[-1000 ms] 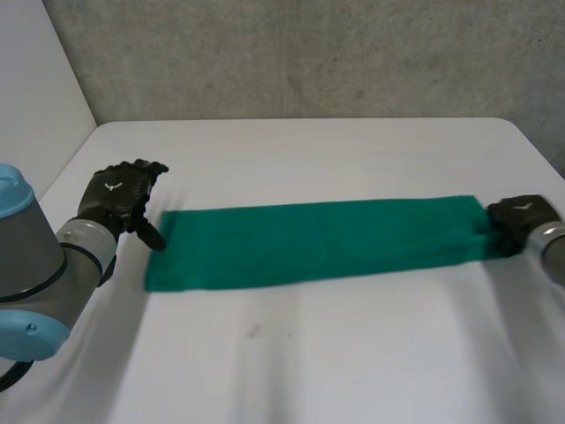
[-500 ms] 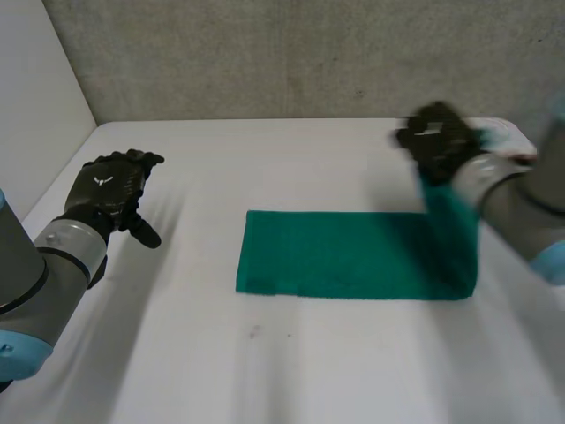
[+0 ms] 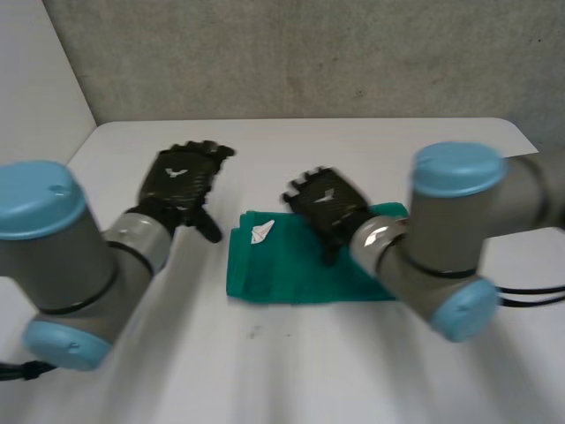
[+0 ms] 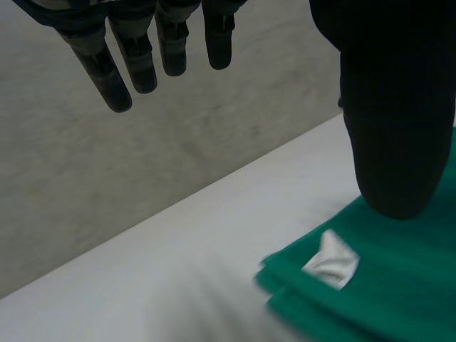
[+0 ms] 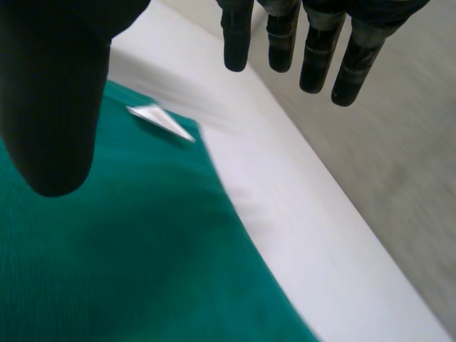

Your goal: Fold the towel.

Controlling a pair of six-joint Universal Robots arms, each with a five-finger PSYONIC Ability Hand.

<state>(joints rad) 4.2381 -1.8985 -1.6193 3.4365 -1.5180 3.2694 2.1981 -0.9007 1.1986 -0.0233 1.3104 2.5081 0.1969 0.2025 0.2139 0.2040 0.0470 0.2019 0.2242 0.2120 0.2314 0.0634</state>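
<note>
Towel [image 3: 284, 269] is the green one, lying folded in layers in the middle of the white bench [image 3: 353, 150]. Right hand [image 3: 325, 205] is over its middle, fingers straight and apart, gripping nothing. Left hand [image 3: 179, 181] hangs over bare bench just beside the towel's left edge, fingers loose and spread too. Small white tag [image 3: 261, 232] sticks out near that edge's far corner.
</note>
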